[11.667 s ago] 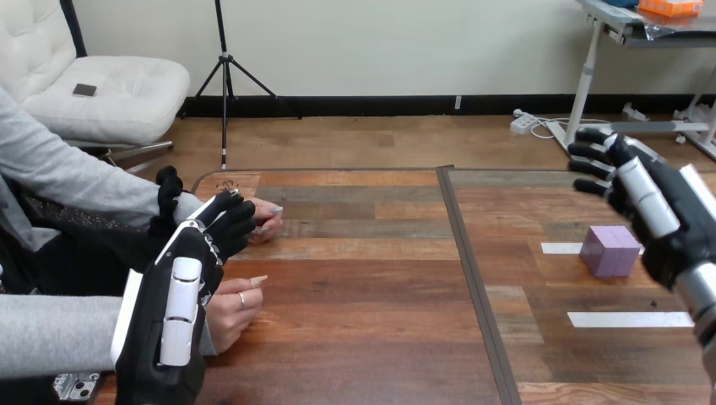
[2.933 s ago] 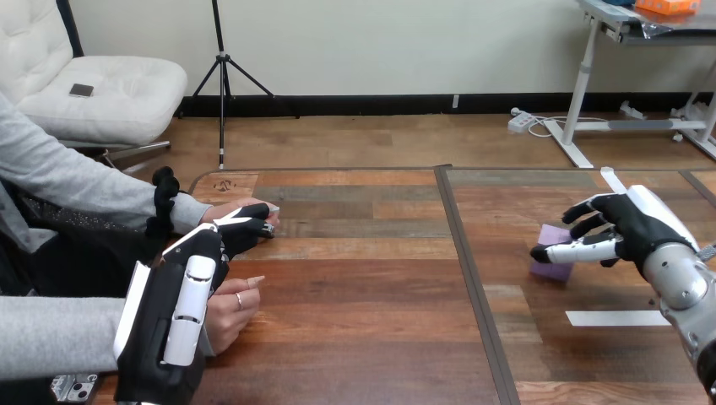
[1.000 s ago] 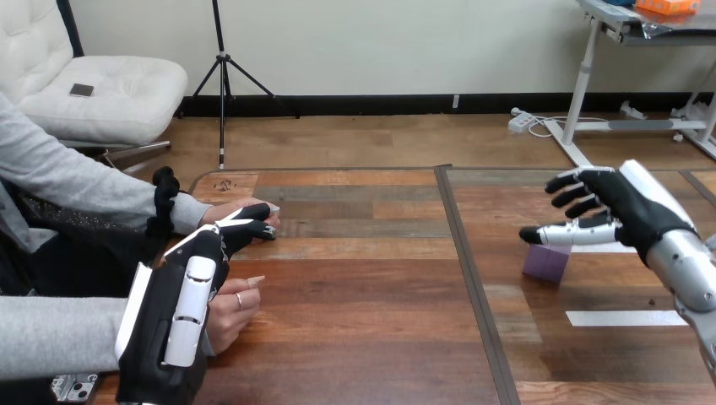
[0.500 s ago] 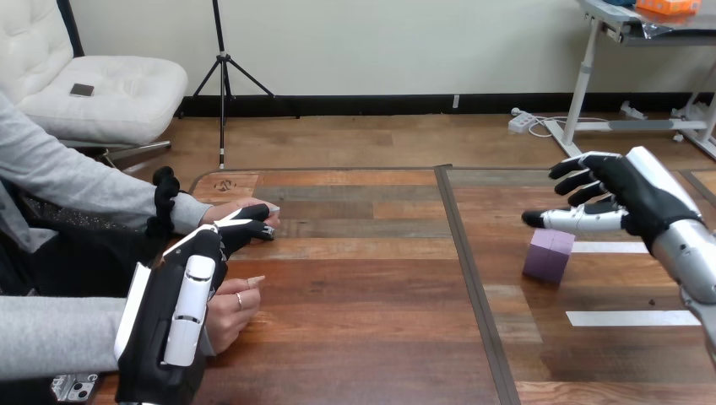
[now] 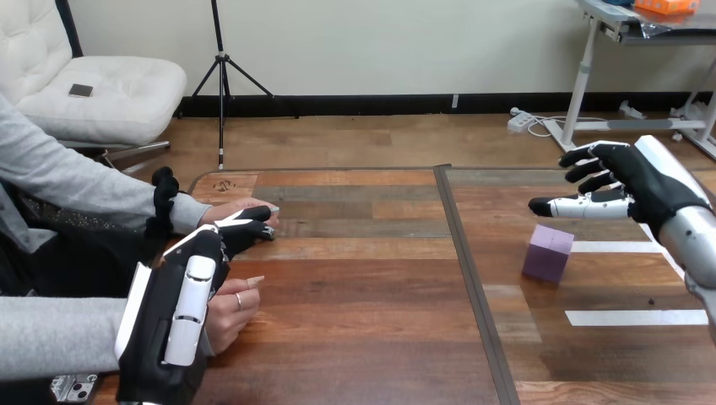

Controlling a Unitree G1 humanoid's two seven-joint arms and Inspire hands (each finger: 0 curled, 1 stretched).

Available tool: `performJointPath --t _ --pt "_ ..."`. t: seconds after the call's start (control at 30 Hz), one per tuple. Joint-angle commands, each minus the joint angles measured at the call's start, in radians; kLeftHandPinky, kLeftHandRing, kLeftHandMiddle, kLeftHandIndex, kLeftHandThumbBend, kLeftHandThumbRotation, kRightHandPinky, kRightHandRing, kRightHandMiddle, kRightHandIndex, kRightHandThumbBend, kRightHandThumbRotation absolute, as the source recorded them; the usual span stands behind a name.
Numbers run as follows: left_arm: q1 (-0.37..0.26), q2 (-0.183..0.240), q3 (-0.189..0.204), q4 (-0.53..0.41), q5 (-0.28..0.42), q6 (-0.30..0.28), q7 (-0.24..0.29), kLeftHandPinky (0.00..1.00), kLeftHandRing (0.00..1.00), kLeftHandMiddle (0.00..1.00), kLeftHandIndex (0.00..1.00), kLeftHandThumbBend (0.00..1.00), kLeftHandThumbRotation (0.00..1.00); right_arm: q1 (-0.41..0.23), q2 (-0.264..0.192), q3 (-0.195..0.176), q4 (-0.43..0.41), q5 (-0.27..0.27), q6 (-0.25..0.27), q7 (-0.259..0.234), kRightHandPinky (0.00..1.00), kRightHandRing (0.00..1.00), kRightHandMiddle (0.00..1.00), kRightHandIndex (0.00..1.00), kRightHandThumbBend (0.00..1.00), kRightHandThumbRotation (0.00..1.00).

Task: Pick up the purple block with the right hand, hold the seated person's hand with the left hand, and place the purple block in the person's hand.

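Resting on the tabletop (image 5: 363, 295), right of its middle seam, the purple block (image 5: 547, 253) is seen untouched. The right hand (image 5: 642, 190) is held above it, fingers spread apart. The left hand (image 5: 181, 304) is laid against the person's farther hand (image 5: 226, 207); whether it is clasped cannot be told.

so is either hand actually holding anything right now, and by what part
The left hand is laid over the back of the person's farther hand; whether it holds it cannot be told. The right hand is open above the purple block, holding nothing.
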Motion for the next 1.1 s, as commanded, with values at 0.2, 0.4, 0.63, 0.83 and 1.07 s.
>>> performJointPath --t 0.2,0.4,0.63,0.83,1.07 --pt "-0.058 0.008 0.008 -0.015 0.010 -0.013 0.004 0.82 0.84 0.79 0.58 0.46 1.00 -0.149 0.025 0.033 0.105 -0.016 -0.014 0.018 0.65 0.76 0.78 0.79 1.00 0.34" --pt "-0.057 0.005 0.008 -0.017 0.009 -0.014 0.007 0.81 0.84 0.79 0.59 0.46 1.00 -0.175 0.035 0.051 0.157 -0.025 -0.009 0.032 0.58 0.73 0.78 0.82 1.00 0.35" --pt "-0.060 0.005 0.007 -0.014 -0.002 -0.018 -0.001 0.81 0.84 0.79 0.58 0.45 1.00 -0.200 0.047 0.065 0.211 -0.031 -0.013 0.049 0.56 0.74 0.80 0.85 1.00 0.36" --pt "-0.058 0.003 0.007 -0.014 -0.002 -0.022 -0.001 0.80 0.83 0.78 0.58 0.46 1.00 -0.211 0.056 0.073 0.244 -0.035 -0.022 0.061 0.57 0.76 0.84 0.89 1.00 0.36" --pt "-0.053 0.008 0.008 -0.022 0.008 -0.013 0.003 0.80 0.83 0.78 0.58 0.46 1.00 -0.225 0.064 0.090 0.276 -0.053 -0.015 0.083 0.66 0.85 0.93 0.93 1.00 0.40"
